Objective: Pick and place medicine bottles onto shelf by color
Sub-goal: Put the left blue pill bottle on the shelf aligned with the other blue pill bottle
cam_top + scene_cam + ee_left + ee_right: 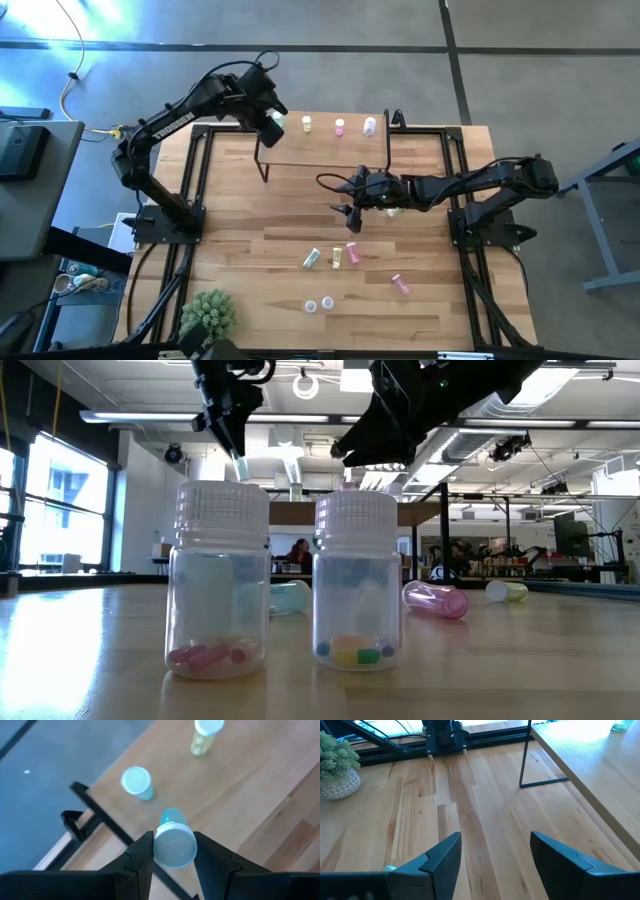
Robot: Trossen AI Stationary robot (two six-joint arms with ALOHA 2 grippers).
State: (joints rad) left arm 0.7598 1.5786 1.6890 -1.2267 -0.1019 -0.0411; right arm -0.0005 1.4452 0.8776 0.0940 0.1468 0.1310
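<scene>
The shelf [325,145] is a light-wood board on black legs at the table's far side. A pale green [136,782], a yellow [307,123], a pink [340,126] and a lavender-white bottle [369,126] stand on it. My left gripper [275,122] is over the shelf's left end, shut on another pale green bottle [174,845]. My right gripper [352,205] hangs open and empty above the middle of the table, also seen in its wrist view [492,865]. Green [312,258], yellow [337,256] and pink [353,253] bottles lie on the table near it. My left gripper pinches the pale green bottle at its white cap [174,851] between the two fingers [142,855], one on each side. The fingers come from above, pointing down. The bottle is about upright, cap up, its base [172,814] over the shelf; whether it touches the board I cannot tell.
Another pink bottle [401,285] lies toward the near right. Two clear bottles [220,580] [357,580] stand near the front edge. A spiky green plant [208,312] sits at the near left. A pale bottle [392,211] lies under the right arm.
</scene>
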